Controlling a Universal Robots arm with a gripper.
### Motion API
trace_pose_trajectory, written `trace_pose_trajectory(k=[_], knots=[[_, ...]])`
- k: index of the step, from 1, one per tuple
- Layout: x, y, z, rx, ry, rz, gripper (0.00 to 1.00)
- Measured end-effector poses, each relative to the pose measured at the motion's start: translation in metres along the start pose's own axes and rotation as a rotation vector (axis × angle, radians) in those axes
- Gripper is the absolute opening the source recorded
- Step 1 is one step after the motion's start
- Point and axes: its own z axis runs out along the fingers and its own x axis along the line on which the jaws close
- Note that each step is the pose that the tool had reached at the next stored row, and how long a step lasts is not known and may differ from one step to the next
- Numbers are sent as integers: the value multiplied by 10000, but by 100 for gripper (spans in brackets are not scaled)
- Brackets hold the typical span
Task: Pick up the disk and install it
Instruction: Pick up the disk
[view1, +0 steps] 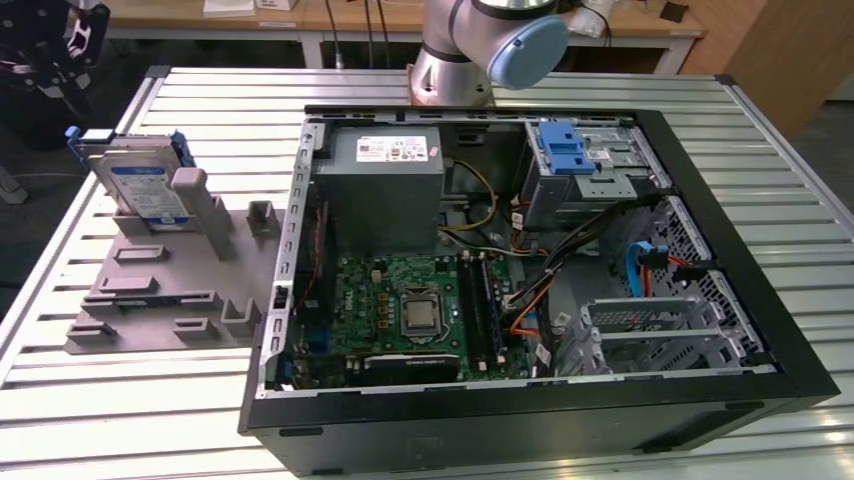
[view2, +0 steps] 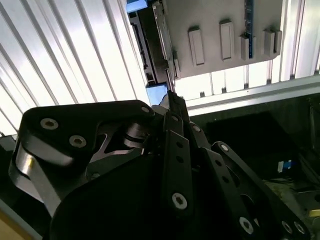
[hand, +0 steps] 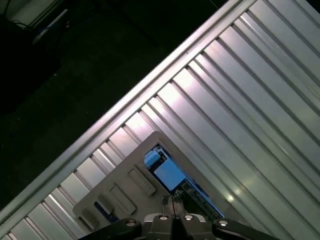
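The disk (view1: 140, 182) stands on edge in a grey holder (view1: 167, 290) on the slatted table, at the exterior view's left of the open computer case (view1: 534, 270). It is silver-grey with a blue-and-white label and blue rails. My gripper (view1: 64, 85) hangs above it and a little toward the exterior view's left, clear of it. In the first wrist view the fingertips (hand: 171, 202) meet over the disk's blue end (hand: 167, 172), with nothing between them. In the second wrist view the disk (view2: 150, 50) appears edge-on beyond the gripper (view2: 171, 100).
Inside the case sit a grey power supply box (view1: 387, 185), a green motherboard (view1: 407, 305), a metal cage with a blue latch (view1: 581, 150), loose cables and a perforated bay (view1: 654, 330). The arm's base (view1: 461, 60) stands behind the case. The table edge (hand: 125, 105) is close.
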Motion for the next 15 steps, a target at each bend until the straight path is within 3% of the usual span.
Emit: trace_pose_trajectory(k=[15], knots=[[2,-3,20,80,6,-1883,11]])
